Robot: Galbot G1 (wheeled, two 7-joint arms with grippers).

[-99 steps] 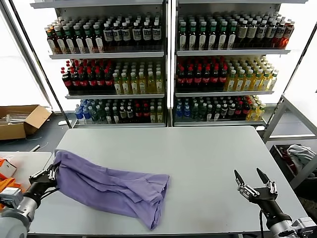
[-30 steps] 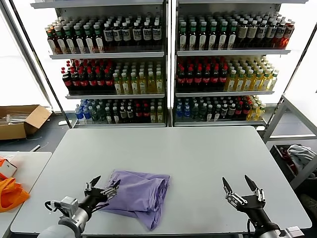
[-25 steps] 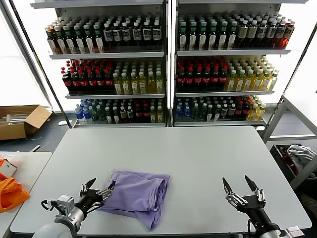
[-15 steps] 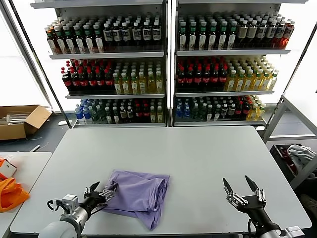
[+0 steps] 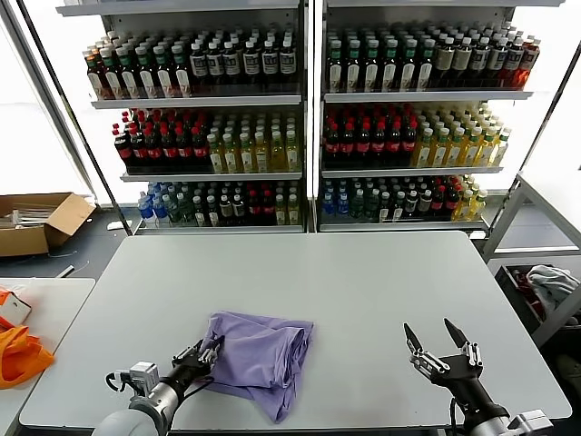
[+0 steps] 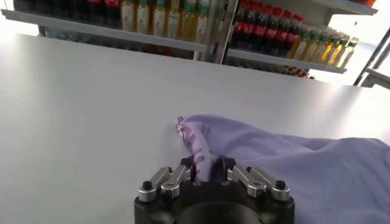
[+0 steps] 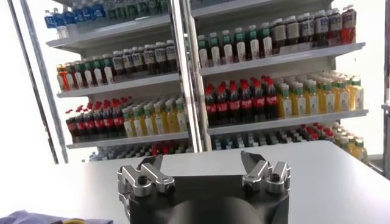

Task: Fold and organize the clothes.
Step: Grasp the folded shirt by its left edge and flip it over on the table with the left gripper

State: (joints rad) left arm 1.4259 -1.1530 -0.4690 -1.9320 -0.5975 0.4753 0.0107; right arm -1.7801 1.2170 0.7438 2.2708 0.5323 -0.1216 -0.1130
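- Head view: the T-shirt (image 5: 259, 356) lies bunched in a rough, partly folded heap near the front edge of the bench (image 5: 363, 282), left of centre, with one pointed flap trailing toward the front edge.
- Head view: the left end effector (image 5: 204, 352) sits low at the shirt's left edge, touching the cloth; the right end effector (image 5: 442, 349) hovers over bare bench well apart from the shirt, fingers spread wide and holding nothing.
- Head view: the creases and sag suggest thin, soft, light cloth that will drape and slide on the smooth top, not hold a shape, so a fold likely needs two held points, or one edge dragged flat.
- Left wrist view: the left end effector (image 6: 206, 175) is closing on a gathered ridge of the T-shirt (image 6: 292, 164), a small twisted tuft of fabric rising between its fingers while the rest spreads away across the bench (image 6: 85, 109).
- Left wrist view: such a small pinch could slip under a pull; a hem or shoulder seam, where the cloth is doubled, looks the firmer place to take hold.
- Right wrist view: the right end effector (image 7: 204, 173) is wide open above the bench (image 7: 341, 182); only a sliver of lavender cloth shows at the picture's corner.
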